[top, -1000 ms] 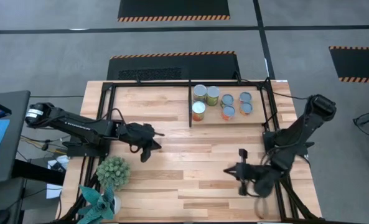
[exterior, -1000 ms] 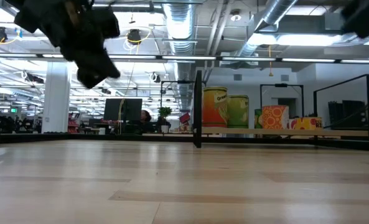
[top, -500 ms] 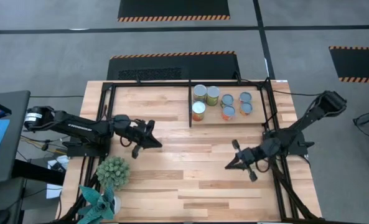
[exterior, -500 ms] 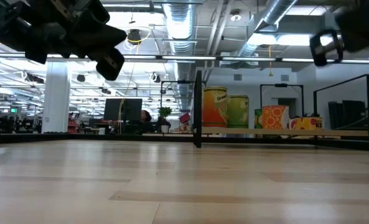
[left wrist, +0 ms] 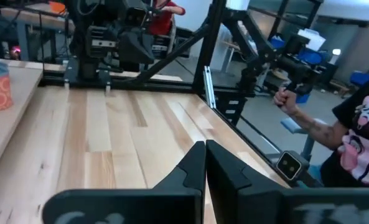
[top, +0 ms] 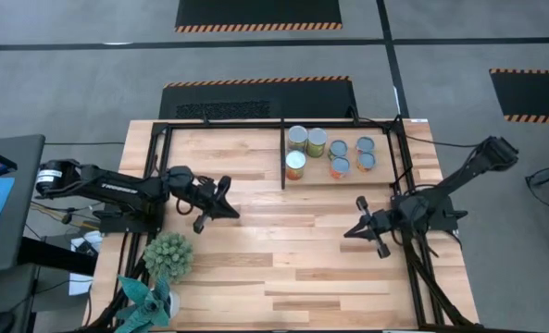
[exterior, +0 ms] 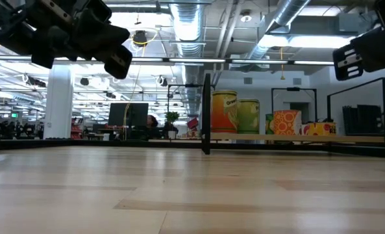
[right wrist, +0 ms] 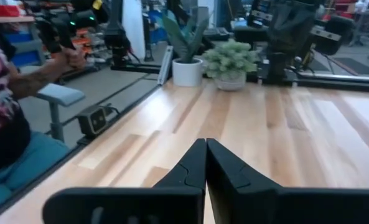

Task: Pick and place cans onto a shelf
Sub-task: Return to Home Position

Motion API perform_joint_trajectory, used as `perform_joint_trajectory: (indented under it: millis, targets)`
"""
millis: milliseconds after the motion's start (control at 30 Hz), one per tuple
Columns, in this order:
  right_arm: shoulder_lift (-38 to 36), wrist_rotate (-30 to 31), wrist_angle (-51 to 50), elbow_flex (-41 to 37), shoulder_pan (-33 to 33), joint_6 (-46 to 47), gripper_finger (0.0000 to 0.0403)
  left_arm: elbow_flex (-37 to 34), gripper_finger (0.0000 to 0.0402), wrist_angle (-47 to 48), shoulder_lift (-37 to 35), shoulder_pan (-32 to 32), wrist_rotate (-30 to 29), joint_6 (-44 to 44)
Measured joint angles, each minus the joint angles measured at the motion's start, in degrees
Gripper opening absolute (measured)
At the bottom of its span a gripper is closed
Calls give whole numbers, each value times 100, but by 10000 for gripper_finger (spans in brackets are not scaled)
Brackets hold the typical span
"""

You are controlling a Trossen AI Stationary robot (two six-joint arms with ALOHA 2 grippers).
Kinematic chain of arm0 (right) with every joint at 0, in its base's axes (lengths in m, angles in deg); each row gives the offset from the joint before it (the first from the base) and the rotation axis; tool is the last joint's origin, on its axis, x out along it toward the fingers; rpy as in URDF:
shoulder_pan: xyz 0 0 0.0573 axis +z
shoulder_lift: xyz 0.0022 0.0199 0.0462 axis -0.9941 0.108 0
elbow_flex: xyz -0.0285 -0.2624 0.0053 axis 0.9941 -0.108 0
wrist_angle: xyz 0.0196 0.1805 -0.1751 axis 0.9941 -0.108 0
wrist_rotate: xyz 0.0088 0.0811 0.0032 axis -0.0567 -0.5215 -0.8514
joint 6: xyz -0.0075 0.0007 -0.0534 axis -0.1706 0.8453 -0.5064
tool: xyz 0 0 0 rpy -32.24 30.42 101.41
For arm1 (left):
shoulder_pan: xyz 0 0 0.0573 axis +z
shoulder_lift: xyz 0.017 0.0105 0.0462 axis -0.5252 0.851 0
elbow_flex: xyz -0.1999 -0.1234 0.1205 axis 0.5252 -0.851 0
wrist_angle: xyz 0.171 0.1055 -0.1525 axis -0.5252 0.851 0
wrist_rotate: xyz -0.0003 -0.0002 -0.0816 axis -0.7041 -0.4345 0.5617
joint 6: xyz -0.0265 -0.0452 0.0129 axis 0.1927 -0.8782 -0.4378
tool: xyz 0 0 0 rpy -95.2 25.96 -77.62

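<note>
Moved: right gripper [top: 353, 229] swung nearer the shelf [top: 282, 176].
Left gripper [top: 230, 209]: over table's [top: 255, 277] left half.
Fingers [left wrist: 193, 165]: both pairs closed, empty.
Cans [top: 330, 154]: 7, shelf's right bay.

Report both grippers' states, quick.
Left gripper: shut, holding nothing, above the table's left half.
Right gripper: shut, holding nothing, above its right half.
</note>
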State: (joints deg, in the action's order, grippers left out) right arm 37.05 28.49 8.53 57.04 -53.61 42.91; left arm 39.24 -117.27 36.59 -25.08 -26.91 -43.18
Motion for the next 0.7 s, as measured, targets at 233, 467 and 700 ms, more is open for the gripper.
perform_joint_trajectory:
  millis: [233,467,700]
  targets:
    - [-1065,-6,-1249,-2,-386,211,29,-483,0,-505,0,47,-54,70]
    - [-2212,-171,-2375,-4,-515,317,27,-1488,0,-2460,-7,51,-450,-578]
    - [-3054,-175,-3172,9,-528,220,32,-1488,0,-1741,-268,534,265,-825]
